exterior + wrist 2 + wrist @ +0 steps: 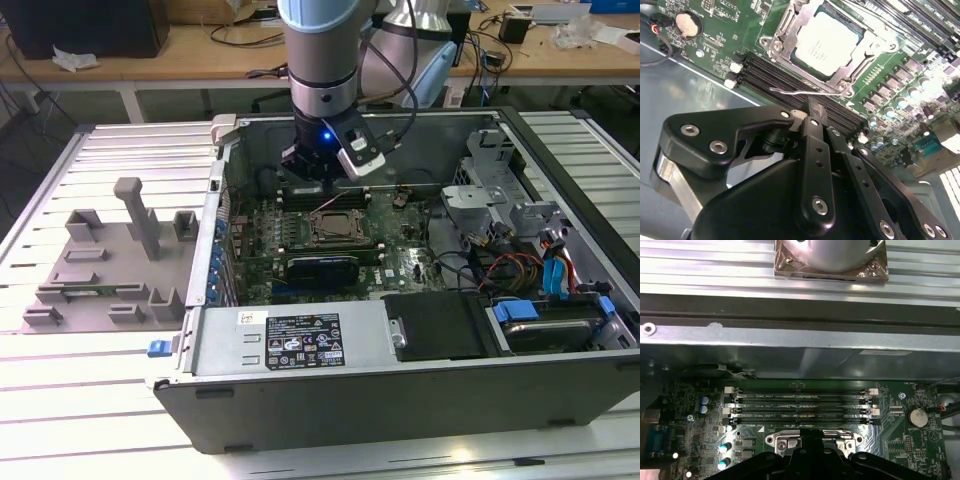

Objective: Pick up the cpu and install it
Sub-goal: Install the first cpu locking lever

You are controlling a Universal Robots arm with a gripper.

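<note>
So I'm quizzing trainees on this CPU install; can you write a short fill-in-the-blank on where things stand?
1. The cpu sits in the ____ on the green motherboard.
2. The gripper holds ____.
3. In the second wrist view, the black memory slots lie between the gripper and the ____.
4. The motherboard is inside an open computer ____.

Missing words: socket; nothing; cpu; case

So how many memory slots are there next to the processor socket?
4 long black memory slots, lying side by side on the green motherboard, between the metal-framed processor socket and the grey case wall.
</note>
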